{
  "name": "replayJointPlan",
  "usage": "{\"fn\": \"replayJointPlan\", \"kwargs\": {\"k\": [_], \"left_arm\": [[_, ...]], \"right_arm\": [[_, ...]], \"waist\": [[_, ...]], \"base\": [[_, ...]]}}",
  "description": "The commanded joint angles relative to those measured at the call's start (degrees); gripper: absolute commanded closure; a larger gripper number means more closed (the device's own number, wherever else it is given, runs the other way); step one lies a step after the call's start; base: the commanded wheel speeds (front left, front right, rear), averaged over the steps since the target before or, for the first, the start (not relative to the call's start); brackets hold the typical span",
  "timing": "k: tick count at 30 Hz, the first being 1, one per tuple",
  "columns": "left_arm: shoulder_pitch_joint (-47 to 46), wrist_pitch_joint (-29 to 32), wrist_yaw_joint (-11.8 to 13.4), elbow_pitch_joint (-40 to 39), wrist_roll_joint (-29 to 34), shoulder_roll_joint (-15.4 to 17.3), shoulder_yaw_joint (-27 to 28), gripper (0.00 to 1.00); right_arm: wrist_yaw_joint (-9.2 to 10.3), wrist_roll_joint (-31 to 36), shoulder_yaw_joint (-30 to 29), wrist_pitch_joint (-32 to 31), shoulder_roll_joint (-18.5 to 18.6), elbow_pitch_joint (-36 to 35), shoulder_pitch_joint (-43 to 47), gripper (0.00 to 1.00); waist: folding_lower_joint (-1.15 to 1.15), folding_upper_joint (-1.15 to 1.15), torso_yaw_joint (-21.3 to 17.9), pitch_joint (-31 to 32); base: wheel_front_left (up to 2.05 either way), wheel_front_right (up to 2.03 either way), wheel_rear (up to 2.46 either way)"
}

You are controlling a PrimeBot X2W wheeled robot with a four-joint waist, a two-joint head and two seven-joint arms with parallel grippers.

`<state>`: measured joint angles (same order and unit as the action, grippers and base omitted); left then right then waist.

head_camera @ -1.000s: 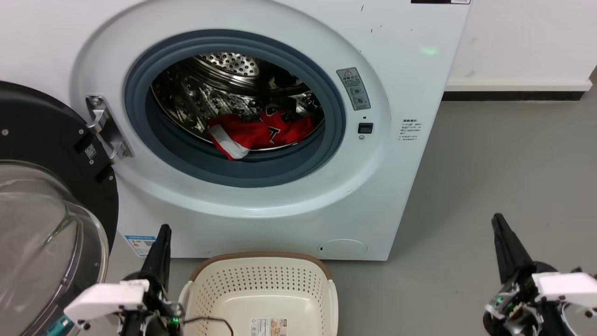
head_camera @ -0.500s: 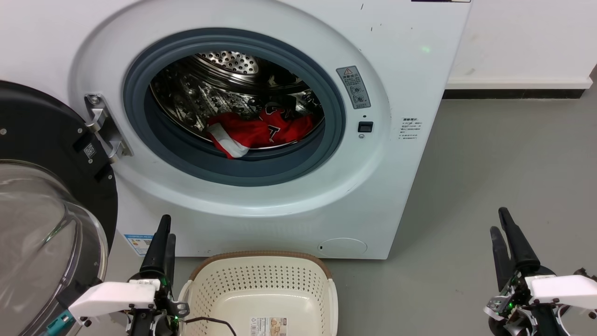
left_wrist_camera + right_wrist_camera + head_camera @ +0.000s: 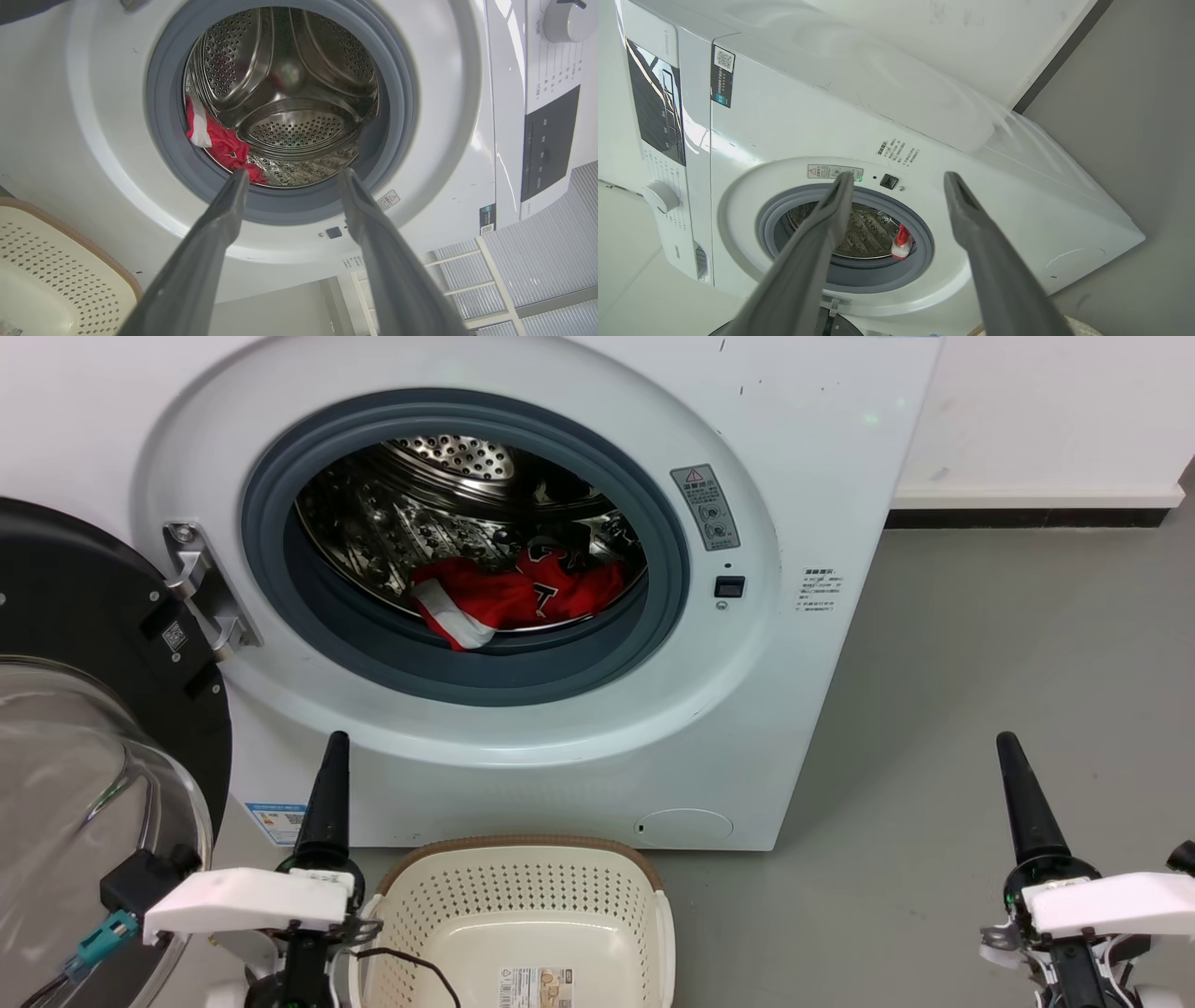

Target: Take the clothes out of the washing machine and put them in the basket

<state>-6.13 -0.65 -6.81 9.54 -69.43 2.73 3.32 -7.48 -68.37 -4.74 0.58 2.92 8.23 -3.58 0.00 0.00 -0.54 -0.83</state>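
It looks like a laundry corner: washing machine (image 3: 560, 784), grey floor (image 3: 1008, 663), white wall (image 3: 1046, 411).

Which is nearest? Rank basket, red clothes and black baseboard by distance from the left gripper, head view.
From the left gripper:
1. basket, right beside it.
2. clothes, in the drum.
3. baseboard, far right along the wall.

- The clothes (image 3: 523, 597) are lying in the drum (image 3: 448, 462) of the washing machine (image 3: 560, 784), near its front lip, seemingly touching the rubber ring (image 3: 467, 672).
- The basket (image 3: 523, 896) is sitting on the floor (image 3: 980, 644) just before the washing machine, below the opening.
- The door (image 3: 84, 616) is hanging open at its left.
- The left gripper (image 3: 336, 742) is hovering just left of the basket; the right gripper (image 3: 1005, 739) is hovering well apart, to the right.
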Motion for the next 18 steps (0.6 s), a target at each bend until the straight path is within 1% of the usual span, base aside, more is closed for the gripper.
{"fn": "replayJointPlan", "kwargs": {"k": [1,9,18], "left_arm": [[-1.7,-0.6,0.3,-1.5,2.9,0.1,-0.6,0.0],[-1.7,-2.3,1.6,-2.4,13.1,0.2,-2.9,0.0],[-1.8,-4.1,2.6,-1.6,22.9,0.2,-4.8,0.0]], "right_arm": [[-0.01,3.0,0.3,0.6,0.0,-1.5,-0.5,0.0],[-0.01,13.6,1.0,2.3,0.0,-2.4,0.1,0.0],[-0.02,24.1,1.6,4.1,0.0,-2.3,1.0,0.0]], "waist": [[0.0,0.0,0.0,0.0],[0.0,0.0,-0.2,-0.1],[0.0,0.0,-0.3,0.1]], "base": [[0.0,0.0,0.0],[0.0,0.0,0.0],[0.0,0.0,0.0]]}}
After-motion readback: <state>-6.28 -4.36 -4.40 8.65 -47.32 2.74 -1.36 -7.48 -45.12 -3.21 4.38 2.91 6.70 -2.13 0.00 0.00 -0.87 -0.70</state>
